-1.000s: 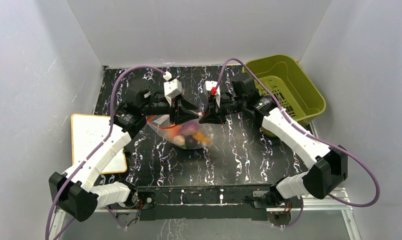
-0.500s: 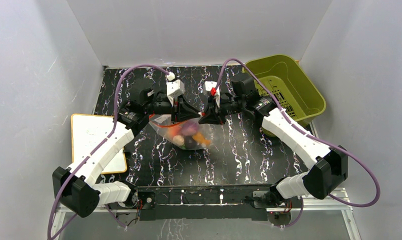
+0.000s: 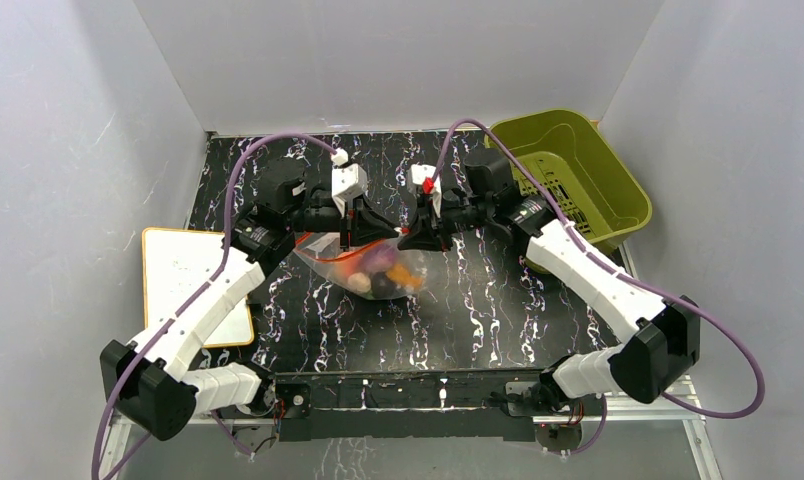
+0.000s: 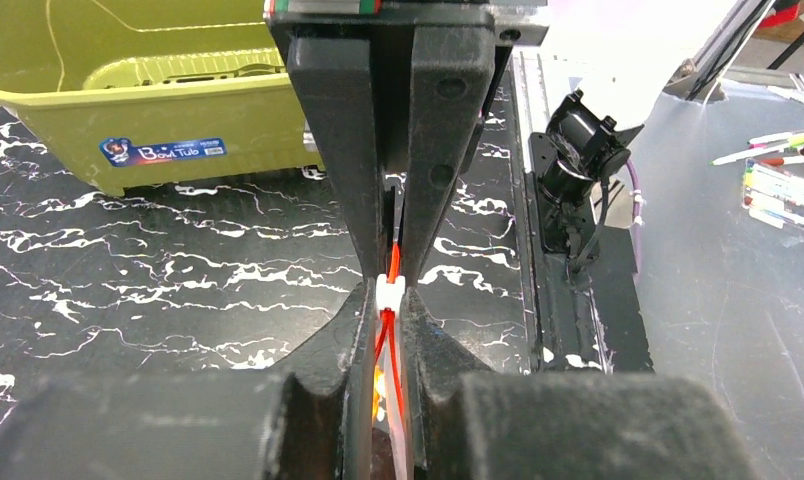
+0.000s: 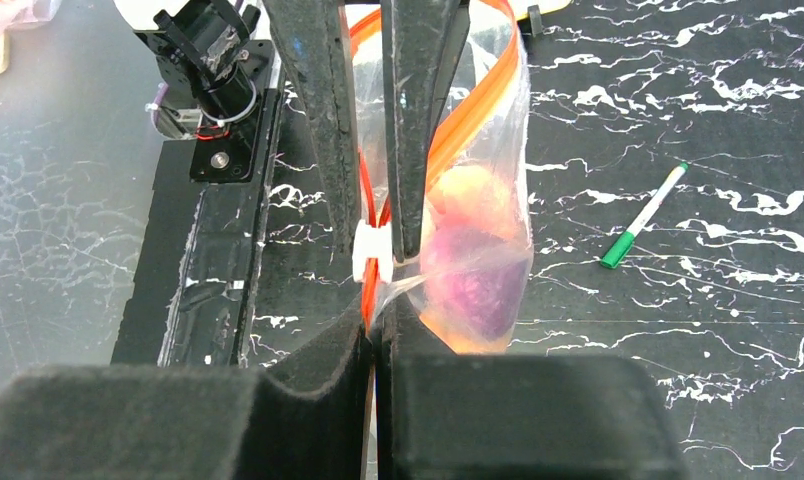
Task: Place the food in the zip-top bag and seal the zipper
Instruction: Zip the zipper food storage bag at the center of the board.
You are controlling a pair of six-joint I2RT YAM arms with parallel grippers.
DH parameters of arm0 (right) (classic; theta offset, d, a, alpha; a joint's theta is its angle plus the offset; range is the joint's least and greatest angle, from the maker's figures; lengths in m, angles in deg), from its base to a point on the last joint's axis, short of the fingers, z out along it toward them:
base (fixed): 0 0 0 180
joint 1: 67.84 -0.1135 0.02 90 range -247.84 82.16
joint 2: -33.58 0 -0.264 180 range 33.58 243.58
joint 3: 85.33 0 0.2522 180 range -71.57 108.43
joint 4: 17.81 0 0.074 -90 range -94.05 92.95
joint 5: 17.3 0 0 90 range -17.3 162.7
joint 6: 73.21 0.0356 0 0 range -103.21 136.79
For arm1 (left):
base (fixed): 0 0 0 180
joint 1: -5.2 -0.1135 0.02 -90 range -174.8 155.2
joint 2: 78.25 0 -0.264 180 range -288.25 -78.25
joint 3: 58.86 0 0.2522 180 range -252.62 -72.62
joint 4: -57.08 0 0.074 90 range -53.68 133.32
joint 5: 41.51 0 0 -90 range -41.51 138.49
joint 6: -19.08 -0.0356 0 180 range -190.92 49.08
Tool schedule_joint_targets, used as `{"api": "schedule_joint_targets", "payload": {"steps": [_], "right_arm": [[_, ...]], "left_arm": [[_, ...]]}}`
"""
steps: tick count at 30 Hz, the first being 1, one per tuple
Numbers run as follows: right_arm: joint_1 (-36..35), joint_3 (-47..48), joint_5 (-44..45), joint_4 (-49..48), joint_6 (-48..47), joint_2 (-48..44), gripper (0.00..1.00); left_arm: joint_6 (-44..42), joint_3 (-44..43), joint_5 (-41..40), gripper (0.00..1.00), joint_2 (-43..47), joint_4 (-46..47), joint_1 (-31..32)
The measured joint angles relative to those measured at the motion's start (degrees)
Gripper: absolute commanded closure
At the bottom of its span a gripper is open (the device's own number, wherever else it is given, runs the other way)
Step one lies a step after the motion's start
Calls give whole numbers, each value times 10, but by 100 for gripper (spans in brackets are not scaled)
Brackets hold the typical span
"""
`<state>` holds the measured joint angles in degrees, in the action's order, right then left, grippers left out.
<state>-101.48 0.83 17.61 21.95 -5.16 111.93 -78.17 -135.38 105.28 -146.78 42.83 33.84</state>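
A black bench (image 3: 498, 300) veined with white marbling sits boxed in by plain grey-white walls at 9, 12 and 3 o'clock, under even, soft light. An olive-green basket (image 3: 608, 190) stands tilted at 2 o'clock against the right wall (image 3: 728, 150). A white board with a yellow rim (image 3: 173, 270) lies at 9 o'clock. A green-capped white pen (image 5: 643, 215) rests on the marbled top.

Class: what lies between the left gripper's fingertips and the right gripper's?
A small white piece on the red-orange zipper, clearest in both wrist views; left gripper and right gripper each pinch that strip.
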Motion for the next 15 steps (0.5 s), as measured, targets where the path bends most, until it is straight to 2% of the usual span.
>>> {"api": "schedule_joint_targets", "payload": {"steps": [11, 13, 15], "right_arm": [[-2, -17, 8, -7, 10, -37, 99], [-2, -20, 10, -9, 11, -38, 85], [-2, -22, 11, -9, 12, -38, 83]], "left_arm": [[-6, 0, 1, 100, 12, -10, 4], [-4, 0, 1, 100, 12, -11, 4], [0, 0, 1, 100, 12, -10, 4]]}}
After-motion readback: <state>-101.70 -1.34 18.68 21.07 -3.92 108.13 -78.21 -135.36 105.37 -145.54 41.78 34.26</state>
